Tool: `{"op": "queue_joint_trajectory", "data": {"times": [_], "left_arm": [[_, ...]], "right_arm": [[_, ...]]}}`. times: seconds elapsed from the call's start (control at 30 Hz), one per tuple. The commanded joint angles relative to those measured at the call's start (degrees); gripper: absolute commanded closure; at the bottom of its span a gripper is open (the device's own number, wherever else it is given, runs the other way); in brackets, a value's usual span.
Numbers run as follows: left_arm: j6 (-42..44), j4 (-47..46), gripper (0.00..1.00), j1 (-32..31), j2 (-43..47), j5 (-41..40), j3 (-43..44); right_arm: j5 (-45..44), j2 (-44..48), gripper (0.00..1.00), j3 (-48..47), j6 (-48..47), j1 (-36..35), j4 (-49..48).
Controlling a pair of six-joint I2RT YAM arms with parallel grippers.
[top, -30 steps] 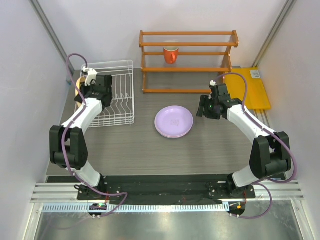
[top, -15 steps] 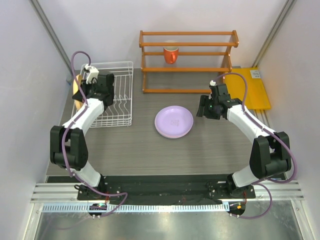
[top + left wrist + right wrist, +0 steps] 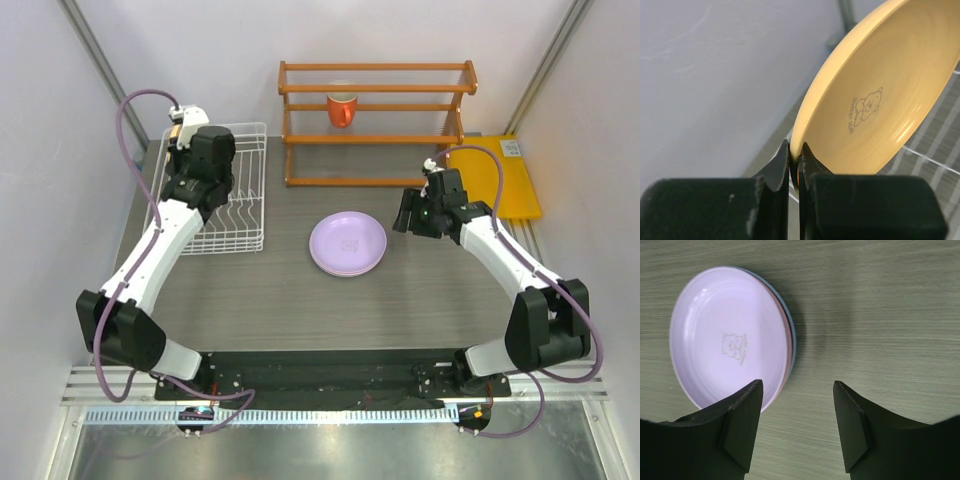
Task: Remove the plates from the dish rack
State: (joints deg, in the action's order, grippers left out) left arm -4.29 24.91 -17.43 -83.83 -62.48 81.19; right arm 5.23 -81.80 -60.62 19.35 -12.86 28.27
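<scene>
Top view: left arm [image 3: 158,243] reaches out over the dish rack [image 3: 243,222], a white wire basket at the far left of the table [image 3: 300,300]. The wrist sits above the rack's left rear part, and its fingertips are hidden under the wrist body, so the grip cannot be read here. Lilac plate [image 3: 347,243] lies flat mid-table, in front of the orange wooden shelf [image 3: 376,140] that holds an orange mug [image 3: 342,108]. Right gripper [image 3: 402,218] hangs just right of that plate, apart from it. Left wrist view: left gripper [image 3: 794,152] has both jaws pinched tight on the rim of the orange-yellow plate [image 3: 880,95]. The plate stands on edge, tilted, with its hollow face and small bear print toward the camera, and it runs up and right away from the fingers. Rack wires show beyond the plate at lower right, plain wall to the left; whether the plate touches the rack cannot be told. Right wrist view: right gripper [image 3: 797,387] is spread wide with nothing between the fingers, above bare table. The stack lies left of the gap, its near edge partly behind the left finger: lilac plate on top, rim of the pink plate [image 3: 788,335] under it, rim of the light blue plate [image 3: 793,342] at the bottom
</scene>
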Motion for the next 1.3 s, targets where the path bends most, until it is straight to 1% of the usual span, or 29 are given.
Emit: {"op": "queue_joint_trajectory", "data": {"times": [0.0,0.03,0.07,0.1,0.13,0.17,0.2,0.23,0.3,0.37,0.43,0.5,0.57,0.7,0.93,1.0,1.03,1.1,1.13,1.2,1.23,1.27], "left_arm": [[-10.02,8.92,1.0,-3.13,3.23,11.66,2.84],[-11.95,9.11,1.0,-3.48,3.41,14.2,2.14],[-13.1,9.02,1.0,-3.75,3.93,21.45,1.61],[-14.76,8.85,1.0,-3.75,4.2,24.65,0.82],[-18.17,8.41,1.0,-3.75,4.38,28.69,-1.1],[-19.77,7.45,1.0,-3.84,4.9,36.56,-2.42],[-21.09,6.39,1.0,-4.27,5.08,39.42,-3.92],[-22.32,4.03,1.0,-4.8,5.34,40.84,-6.89],[-24.97,2.96,1.0,-6.29,5.0,44.53,-8.85],[-25.67,2.08,1.0,-8.57,4.56,45.33,-10.08],[-27.16,1.38,1.0,-9.2,3.77,50.77,-10.78],[-29.1,-0.2,1.0,-10.43,3.5,54.2,-11.31],[-29.98,-1.96,1.0,-11.83,3.41,55.79,-11.67],[-30.77,-2.23,1.0,-13.33,2.62,58.17,-10.79],[-31.83,-2.14,1.0,-14.12,3.5,62.3,-11.58],[-31.92,-2.4,1.0,-14.21,4.2,62.3,-12.28],[-32.0,-2.84,1.0,-14.3,4.55,63.69,-12.54],[-31.83,-3.02,1.0,-14.3,4.99,64.49,-12.72],[-31.65,-3.37,1.0,-14.3,4.99,64.93,-12.63],[-30.78,-3.98,1.0,-14.3,4.91,66.25,-12.46],[-30.6,-4.07,1.0,-14.3,4.82,66.52,-12.28],[-30.51,-5.03,1.0,-14.3,4.99,67.04,-12.46]], "right_arm": [[5.04,5.15,0.36,1.12,2.52,0.21,-5.59],[5.83,6.38,0.36,1.38,2.88,0.21,-6.29],[7.49,6.82,0.36,1.9,3.49,0.21,-8.04],[8.29,7.26,0.36,2.08,4.54,0.12,-8.84],[9.08,8.14,0.36,2.26,5.25,0.03,-9.81],[9.53,8.32,0.37,2.61,5.95,-0.06,-11.47],[9.79,8.58,0.38,2.7,7.26,-0.23,-12.09],[9.71,8.76,0.39,2.7,7.8,-0.75,-12.45],[9.01,9.64,0.41,3.14,8.68,-1.55,-14.29],[8.91,10.08,0.39,3.49,9.12,-3.13,-15.87],[8.22,9.56,0.38,3.4,9.04,-4.27,-16.14],[8.04,8.15,0.37,3.05,9.21,-6.2,-16.84],[7.16,7.36,0.36,3.14,9.65,-7.95,-17.89],[6.89,4.73,0.35,2.7,10.0,-9.63,-18.87],[7.07,1.3,0.35,1.56,9.47,-10.34,-18.95],[7.07,0.68,0.4,1.47,9.21,-10.25,-18.96],[7.16,0.5,0.5,1.47,9.21,-10.34,-18.96],[7.6,0.06,0.56,1.64,9.12,-10.34,-18.96],[7.95,-0.11,0.64,1.65,8.95,-10.34,-19.13],[8.91,-0.38,0.69,1.73,8.77,-10.34,-19.48],[9.18,-0.47,0.76,1.65,8.68,-10.34,-19.57],[9.44,-0.81,0.79,1.56,8.68,-10.34,-19.66]]}}
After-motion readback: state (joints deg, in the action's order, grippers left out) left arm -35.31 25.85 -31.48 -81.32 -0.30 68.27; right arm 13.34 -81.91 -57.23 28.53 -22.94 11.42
